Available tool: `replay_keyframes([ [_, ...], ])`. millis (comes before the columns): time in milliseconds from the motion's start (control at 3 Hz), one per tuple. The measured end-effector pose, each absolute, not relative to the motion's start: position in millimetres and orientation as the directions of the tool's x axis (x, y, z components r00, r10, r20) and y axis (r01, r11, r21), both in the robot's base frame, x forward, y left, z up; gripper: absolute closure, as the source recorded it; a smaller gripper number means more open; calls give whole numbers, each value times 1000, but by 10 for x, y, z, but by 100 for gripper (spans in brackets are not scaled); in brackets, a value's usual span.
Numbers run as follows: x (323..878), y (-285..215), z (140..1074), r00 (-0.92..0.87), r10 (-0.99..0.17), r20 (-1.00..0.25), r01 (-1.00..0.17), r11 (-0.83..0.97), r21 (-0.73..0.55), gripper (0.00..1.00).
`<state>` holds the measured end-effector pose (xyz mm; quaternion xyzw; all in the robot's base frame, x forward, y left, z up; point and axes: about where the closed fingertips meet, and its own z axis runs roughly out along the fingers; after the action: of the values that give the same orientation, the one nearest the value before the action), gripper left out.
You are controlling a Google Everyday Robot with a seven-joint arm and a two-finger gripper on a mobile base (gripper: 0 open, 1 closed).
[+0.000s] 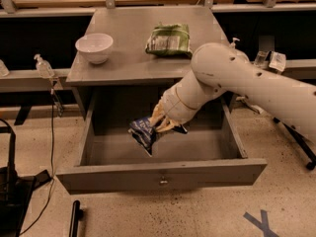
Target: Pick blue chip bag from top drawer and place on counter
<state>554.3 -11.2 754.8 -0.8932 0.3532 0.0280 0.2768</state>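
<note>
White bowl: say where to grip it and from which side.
Pinch the white bowl by its near rim from above, one finger inside: it sits upright on the counter. The end effector hangs over the top drawer, shut on the blue chip bag.

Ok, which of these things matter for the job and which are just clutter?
Job: blue chip bag, hanging from the gripper over the top drawer; counter.
Lying about: white bowl, green bag, on the counter; spray bottle at left.

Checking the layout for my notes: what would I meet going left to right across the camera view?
Pump bottle → white bowl → blue chip bag, held by the gripper over the open top drawer → robot arm.
</note>
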Motion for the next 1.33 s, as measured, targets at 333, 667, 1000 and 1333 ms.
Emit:
replay_keyframes([
  [333, 5502, -35, 8109, 791, -585, -177, -580, -627, -520, 100],
  [667, 5567, -26, 8433, 828, -538, -157, -530, -659, -534, 100],
  [1000, 5825, -81, 8748, 861, -483, -156, -489, -706, -512, 100],
  [1333, 6136, -138, 8903, 860, -473, -191, -501, -714, -490, 100],
])
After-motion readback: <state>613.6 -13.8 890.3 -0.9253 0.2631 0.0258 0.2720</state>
